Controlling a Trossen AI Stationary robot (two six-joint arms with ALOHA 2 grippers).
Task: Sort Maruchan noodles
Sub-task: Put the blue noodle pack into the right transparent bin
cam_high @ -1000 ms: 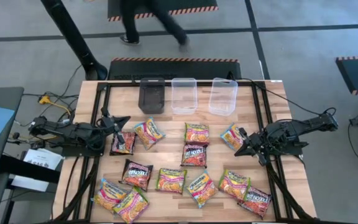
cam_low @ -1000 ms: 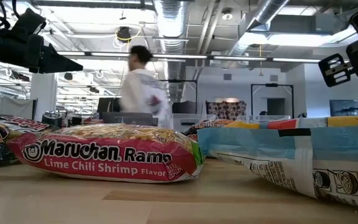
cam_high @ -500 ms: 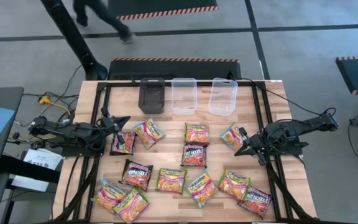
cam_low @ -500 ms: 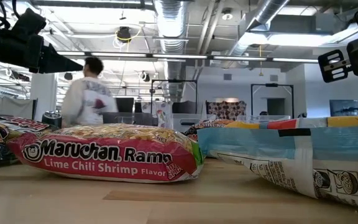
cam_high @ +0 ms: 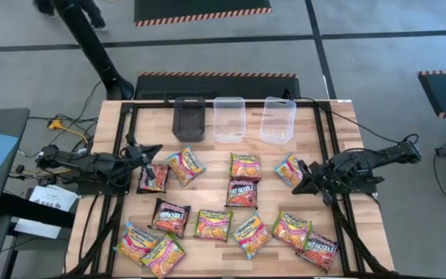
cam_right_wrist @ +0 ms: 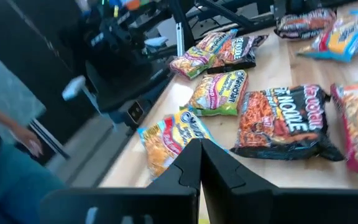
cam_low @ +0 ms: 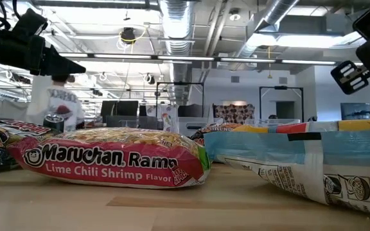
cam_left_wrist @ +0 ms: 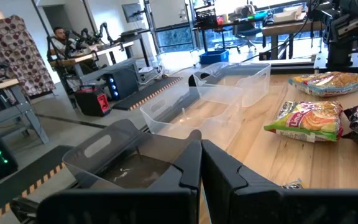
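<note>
Wooden table: fills the centre of the high view, framed by black rails.

Left arm: lies at the left edge of the table. We find the left gripper where it was half a second ago, its jaws together, beside a dark packet.

Right arm: lies at the right edge. The right gripper has turned slightly since the earlier picture, with its jaws together, just beside a blue-edged packet.

Tubs: a black tub, a clear tub and a second clear tub stand in a row along the upper edge of the table.

Maruchan noodles: we count about twelve packets, none moved, scattered over the middle and lower table, none in a tub. One reads "Maruchan Ramen, Lime Chili Shrimp Flavor" at the low view's left; a dark one in the right wrist view seems to read "Fire Noodle", though the letters are soft.

Person: now at the far left of the low view, having walked left across the room; only feet show at the upper left of the high view.
</note>
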